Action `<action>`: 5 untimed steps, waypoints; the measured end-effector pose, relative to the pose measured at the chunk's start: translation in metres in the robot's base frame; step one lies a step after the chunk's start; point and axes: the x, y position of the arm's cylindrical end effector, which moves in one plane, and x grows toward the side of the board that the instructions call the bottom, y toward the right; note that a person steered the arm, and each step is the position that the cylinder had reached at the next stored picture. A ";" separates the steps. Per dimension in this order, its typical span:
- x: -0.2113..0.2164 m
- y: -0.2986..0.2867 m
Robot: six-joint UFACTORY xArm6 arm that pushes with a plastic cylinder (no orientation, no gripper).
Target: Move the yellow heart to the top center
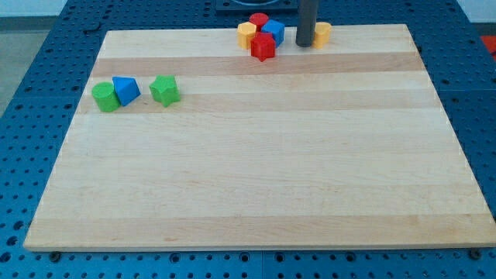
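We see a pale wooden tabletop (pixel 256 178). Our dark rod stands at the view's top centre, my tip (pixel 304 44) touching the yellow heart (pixel 321 34) on its right. There is no hand. Left of it cluster a red star (pixel 263 47), blue block (pixel 273 31), yellow block (pixel 246 34) and red block (pixel 258 20).

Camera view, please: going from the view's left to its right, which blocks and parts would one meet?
Green block → blue block → green star-like block → yellow block → red block → my tip → yellow block behind the rod.
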 end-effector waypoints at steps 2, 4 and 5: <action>0.058 0.002; 0.011 0.088; -0.017 0.103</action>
